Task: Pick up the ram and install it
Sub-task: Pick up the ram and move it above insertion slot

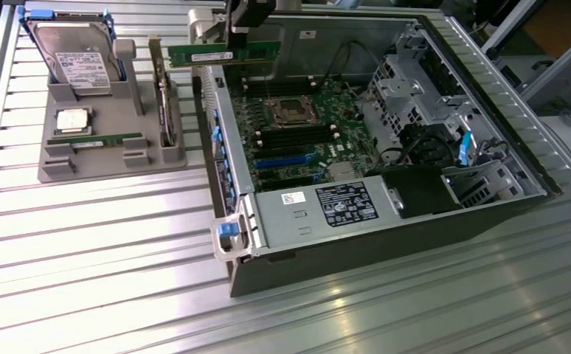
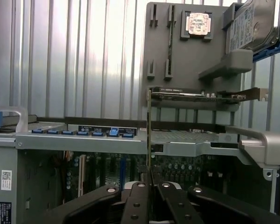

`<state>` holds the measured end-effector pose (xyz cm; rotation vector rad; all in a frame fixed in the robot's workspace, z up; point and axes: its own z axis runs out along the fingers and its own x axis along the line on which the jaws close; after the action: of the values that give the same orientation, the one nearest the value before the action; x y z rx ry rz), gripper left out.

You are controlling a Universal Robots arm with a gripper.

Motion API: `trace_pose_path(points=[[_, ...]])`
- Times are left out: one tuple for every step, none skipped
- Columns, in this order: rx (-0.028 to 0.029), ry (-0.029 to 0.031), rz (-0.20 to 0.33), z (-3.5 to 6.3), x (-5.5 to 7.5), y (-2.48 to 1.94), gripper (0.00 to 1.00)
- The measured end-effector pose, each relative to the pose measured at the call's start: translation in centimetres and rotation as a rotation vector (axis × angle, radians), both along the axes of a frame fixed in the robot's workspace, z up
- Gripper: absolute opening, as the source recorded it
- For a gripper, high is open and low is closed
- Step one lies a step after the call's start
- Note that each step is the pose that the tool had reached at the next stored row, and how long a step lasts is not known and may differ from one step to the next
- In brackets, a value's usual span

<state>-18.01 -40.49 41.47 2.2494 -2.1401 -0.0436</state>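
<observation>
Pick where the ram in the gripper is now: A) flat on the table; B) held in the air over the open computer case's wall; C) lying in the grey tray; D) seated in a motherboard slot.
B: the gripper is shut on the ram, which hangs above the computer case wall, clear of the motherboard.

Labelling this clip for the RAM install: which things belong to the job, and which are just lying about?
Job: ram, gripped in the shut pincer; motherboard; open computer case.
Lying about: second ram stick, processor chip, hard drive, bracket card, all on the grey holder.
</observation>
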Motion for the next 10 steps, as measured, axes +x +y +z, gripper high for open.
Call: trace_pose_path(points=[[0.0000, 0.0000, 0.000, 0.00, 0.09, 0.00, 0.12], [-0.0001, 0.0000, 0.000, 0.00, 0.21, 0.00, 0.12], [-0.0002, 0.0000, 0.000, 0.00, 0.31, 0.00, 0.12], [-0.0003, 0.0001, 0.000, 0.00, 0.43, 0.00, 0.12], [-0.0003, 0.0000, 0.000, 0.00, 0.57, 0.00, 0.12], [-0.0004, 0.0000, 0.000, 0.00, 0.69, 0.00, 0.12], [-0.0004, 0.0000, 0.000, 0.00, 0.75, 0.00, 0.12], [-0.0004, 0.0000, 0.000, 0.00, 0.82, 0.00, 0.12], [-0.0004, 0.0000, 0.000, 0.00, 0.93, 0.00, 0.12], [-0.0005, 0.0000, 0.000, 0.00, 1.00, 0.00, 0.12]])
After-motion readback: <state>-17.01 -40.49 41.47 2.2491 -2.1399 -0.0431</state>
